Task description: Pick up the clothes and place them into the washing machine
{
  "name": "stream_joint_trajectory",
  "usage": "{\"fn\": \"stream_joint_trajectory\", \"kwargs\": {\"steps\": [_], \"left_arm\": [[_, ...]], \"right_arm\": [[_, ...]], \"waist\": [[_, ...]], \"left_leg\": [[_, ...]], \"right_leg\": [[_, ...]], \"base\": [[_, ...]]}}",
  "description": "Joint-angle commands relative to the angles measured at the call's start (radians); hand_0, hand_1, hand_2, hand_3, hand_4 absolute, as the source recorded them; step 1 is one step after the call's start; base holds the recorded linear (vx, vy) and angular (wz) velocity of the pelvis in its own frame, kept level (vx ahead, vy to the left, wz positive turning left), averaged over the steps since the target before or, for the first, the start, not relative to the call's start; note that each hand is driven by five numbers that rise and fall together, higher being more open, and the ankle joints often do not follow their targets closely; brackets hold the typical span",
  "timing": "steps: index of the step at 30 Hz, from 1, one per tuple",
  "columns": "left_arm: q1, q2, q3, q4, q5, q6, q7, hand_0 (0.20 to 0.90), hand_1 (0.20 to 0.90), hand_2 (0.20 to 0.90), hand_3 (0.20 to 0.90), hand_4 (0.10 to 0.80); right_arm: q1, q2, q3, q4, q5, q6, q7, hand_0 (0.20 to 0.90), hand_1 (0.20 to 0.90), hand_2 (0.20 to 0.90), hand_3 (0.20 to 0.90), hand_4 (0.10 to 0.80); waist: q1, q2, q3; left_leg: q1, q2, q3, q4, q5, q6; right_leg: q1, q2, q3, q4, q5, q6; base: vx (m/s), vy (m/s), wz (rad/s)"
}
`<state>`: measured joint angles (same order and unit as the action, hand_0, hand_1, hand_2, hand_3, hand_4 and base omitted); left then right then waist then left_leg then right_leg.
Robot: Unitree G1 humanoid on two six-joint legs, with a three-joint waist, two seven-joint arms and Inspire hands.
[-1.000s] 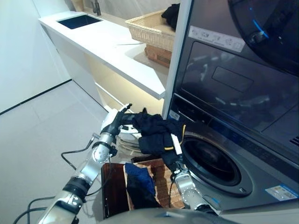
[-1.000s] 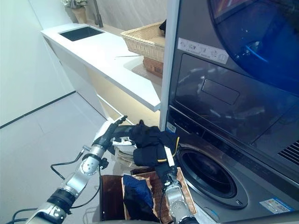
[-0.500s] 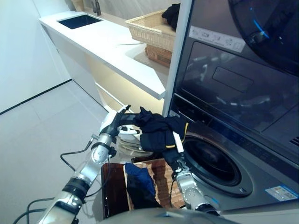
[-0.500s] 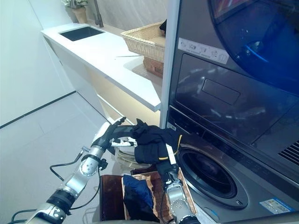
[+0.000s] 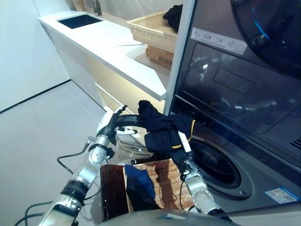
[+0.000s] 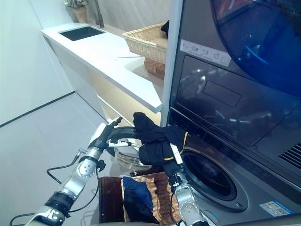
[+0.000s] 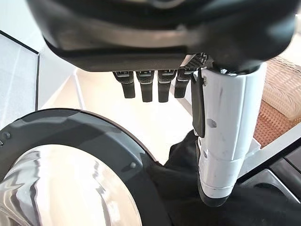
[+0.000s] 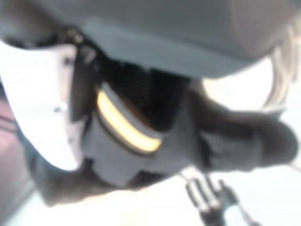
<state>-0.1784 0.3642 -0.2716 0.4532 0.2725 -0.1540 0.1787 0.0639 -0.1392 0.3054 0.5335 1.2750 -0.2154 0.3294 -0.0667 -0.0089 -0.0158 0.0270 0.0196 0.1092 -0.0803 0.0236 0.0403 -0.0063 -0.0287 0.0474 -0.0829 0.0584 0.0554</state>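
Note:
A black garment [image 5: 162,129] with a yellow stripe hangs bunched in the air just left of the washer's round drum opening [image 5: 214,165]. My right hand [image 5: 182,153] comes up from below and is shut on it; its wrist view shows the striped cloth [image 8: 141,117] pressed against the palm beside the white thumb [image 8: 42,103]. My left hand [image 5: 112,125] stays at the cloth's left end, above the open round glass door [image 5: 128,143]. Its fingers are relaxed and its white thumb [image 7: 225,132] points toward the dark cloth [image 7: 188,193].
A wicker basket [image 5: 167,181] on the floor below holds a blue garment [image 5: 136,181], beside a dark wooden board [image 5: 112,188]. At the back, a white counter [image 5: 108,44] with a sink [image 5: 77,21] carries a second wicker basket [image 5: 150,28] holding dark cloth [image 5: 174,14].
My right hand has lifted the black garment and carried it to the right, closer to the drum opening. The left hand has barely moved.

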Motion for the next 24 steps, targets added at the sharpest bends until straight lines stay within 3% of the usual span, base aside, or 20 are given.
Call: {"fn": "stream_joint_trajectory", "kwargs": {"steps": [1, 9, 24], "left_arm": [[-0.09, 0.01, 0.113, 0.067, -0.085, -0.089, 0.076, 0.9, 0.9, 0.9, 0.9, 0.8], [-0.042, -0.026, 0.212, 0.113, -0.276, -0.118, 0.085, 0.9, 0.9, 0.9, 0.9, 0.8], [-0.029, -0.028, 0.28, 0.138, -0.329, -0.142, 0.121, 0.9, 0.9, 0.9, 0.9, 0.8]], "right_arm": [[-0.022, 0.012, -0.042, -0.035, -0.095, -0.017, 0.055, 0.2, 0.2, 0.2, 0.2, 0.3], [0.03, 0.006, -0.127, 0.118, -0.135, 0.005, 0.03, 0.2, 0.2, 0.2, 0.2, 0.3], [0.117, 0.009, -0.245, 0.233, -0.079, 0.025, 0.065, 0.2, 0.2, 0.2, 0.2, 0.3]], "waist": [[0.009, -0.022, -0.039], [0.002, -0.018, -0.025], [-0.02, -0.018, -0.021]], "left_leg": [[0.034, -0.021, 0.025, -0.002, -0.073, -0.052], [0.022, -0.023, 0.024, -0.005, -0.069, -0.053], [0.024, -0.022, 0.029, -0.007, -0.073, -0.057]], "right_leg": [[-0.011, 0.01, -0.049, 0.015, -0.018, 0.005], [-0.023, 0.009, -0.052, 0.014, -0.015, 0.005], [-0.025, 0.01, -0.046, 0.014, -0.014, 0.005]], "base": [[0.0, 0.0, 0.0], [0.0, 0.0, 0.0], [0.001, 0.0, -0.01]]}}
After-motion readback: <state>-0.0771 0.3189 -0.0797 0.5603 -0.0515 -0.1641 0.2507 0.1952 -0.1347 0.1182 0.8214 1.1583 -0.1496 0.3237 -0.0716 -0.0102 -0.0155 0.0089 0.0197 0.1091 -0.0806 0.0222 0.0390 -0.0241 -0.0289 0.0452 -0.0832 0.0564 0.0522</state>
